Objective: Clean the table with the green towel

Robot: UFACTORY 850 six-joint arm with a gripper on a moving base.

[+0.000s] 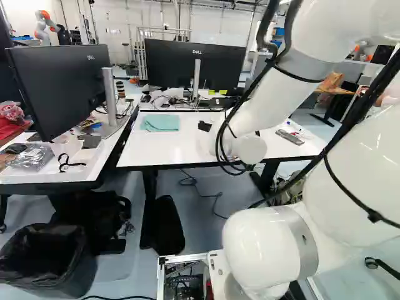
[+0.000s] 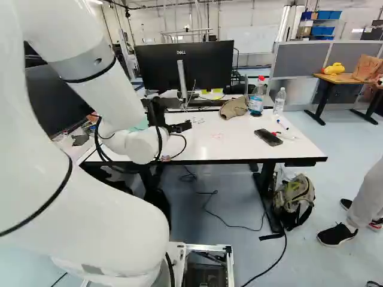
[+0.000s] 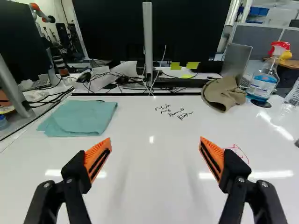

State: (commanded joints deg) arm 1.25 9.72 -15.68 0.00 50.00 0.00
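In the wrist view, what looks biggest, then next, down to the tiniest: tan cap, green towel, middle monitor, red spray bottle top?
Largest to smallest:
1. Middle monitor, even with its top cut off by the view
2. Green towel
3. Tan cap
4. Red spray bottle top
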